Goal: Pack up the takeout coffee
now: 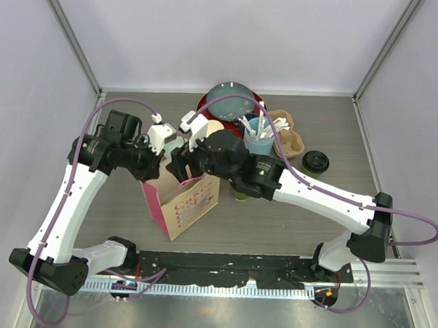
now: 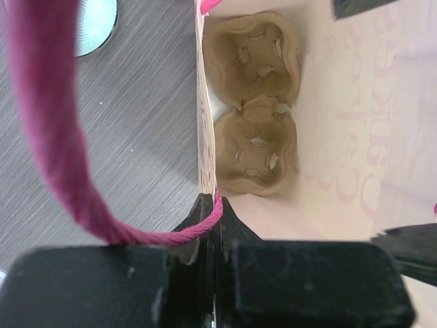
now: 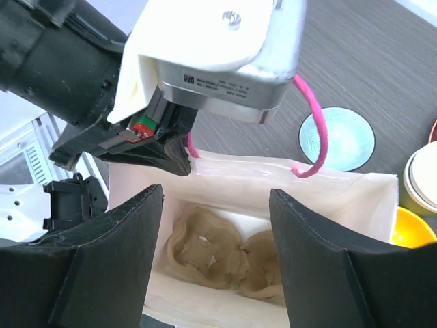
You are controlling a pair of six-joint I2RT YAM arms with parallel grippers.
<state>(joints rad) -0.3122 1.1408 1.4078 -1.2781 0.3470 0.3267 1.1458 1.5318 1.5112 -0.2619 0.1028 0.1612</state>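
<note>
The paper bag (image 1: 182,204) with pink print stands open in the middle of the table. My left gripper (image 2: 215,202) is shut on its rim, and the pink handle (image 2: 48,137) is pinched in with it. A brown two-cup carrier (image 2: 252,102) lies on the bag's floor, with both cups empty. Above the bag's mouth my right gripper (image 3: 215,198) hangs open and holds nothing; the carrier (image 3: 225,256) shows between its fingers. One dark green takeout coffee cup (image 1: 239,193) stands to the right of the bag, half hidden under my right arm. A green cup with a cream inside (image 3: 420,179) shows at the right edge.
Behind the bag are a red plate with a teal bowl (image 1: 229,99), a light-blue cup of white utensils (image 1: 258,142) and a second brown carrier (image 1: 289,136). A black lid lies at the right. A small teal dish (image 3: 336,137) sits beside the bag, and something yellow (image 3: 408,229) beside that.
</note>
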